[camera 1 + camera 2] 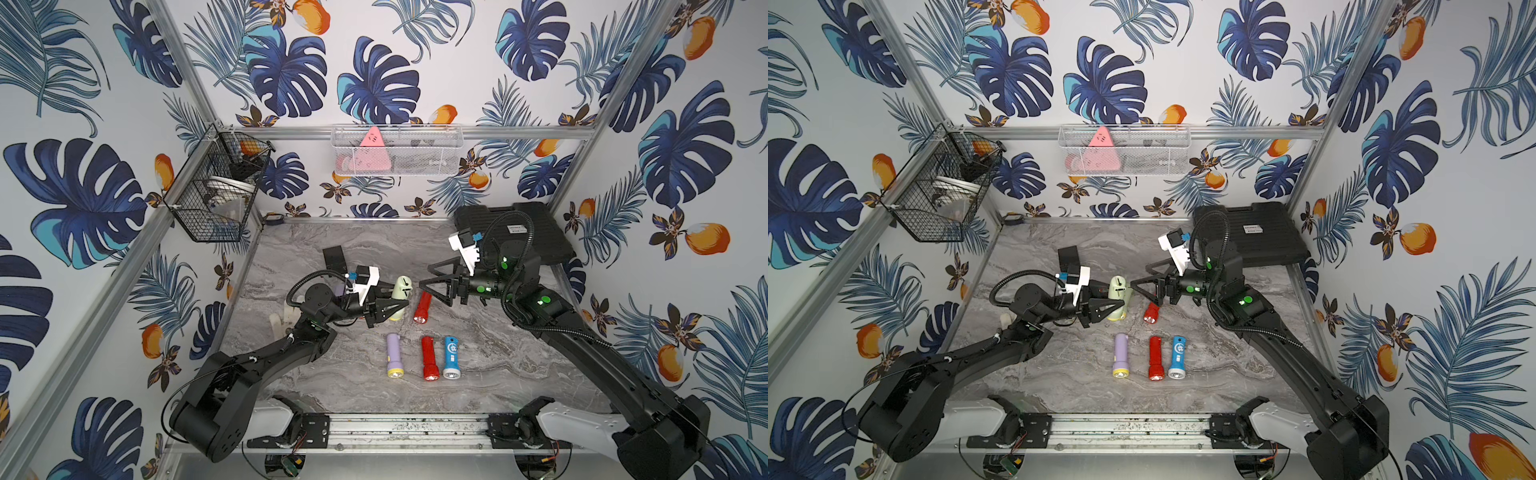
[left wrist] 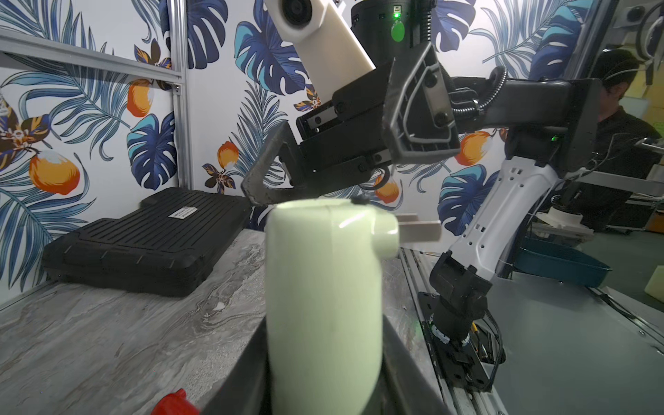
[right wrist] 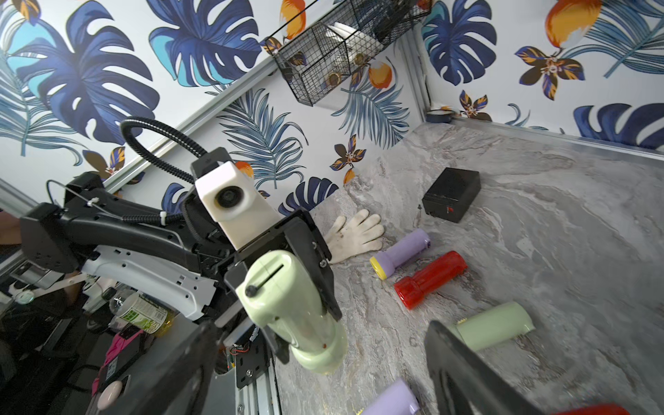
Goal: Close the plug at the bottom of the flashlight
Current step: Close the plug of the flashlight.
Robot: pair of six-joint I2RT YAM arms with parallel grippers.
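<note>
The pale green flashlight (image 1: 401, 296) sits at the centre of both top views, held roughly upright with its lens end down and its bottom end up. The left claw (image 1: 395, 305) is clamped across its barrel. The body is smooth, glossy moulded plastic: a round barrel flaring to a wider lens head.

In the left wrist view the plug's two flat metal prongs (image 2: 419, 230) jut sideways from the bottom end, so the plug is not yet folded in. A narrow slot (image 3: 271, 275) runs across the bottom end in the right wrist view, probably where the prongs seat.

The right claw (image 1: 434, 287) hangs just right of the flashlight in the top views, jaws wide and empty. One matte black, ridged fingertip is close over the bottom end, though I cannot tell if it touches.

By my reading, pickup and presentation are done. Pressing the prongs flat is what is left.

Just lower right of the held flashlight, a red flashlight (image 1: 422, 308) lies on the bench (image 1: 332, 390), a grey marble-patterned surface. A ribbed black case (image 1: 523, 232) rests at the bench's upper right.
</note>
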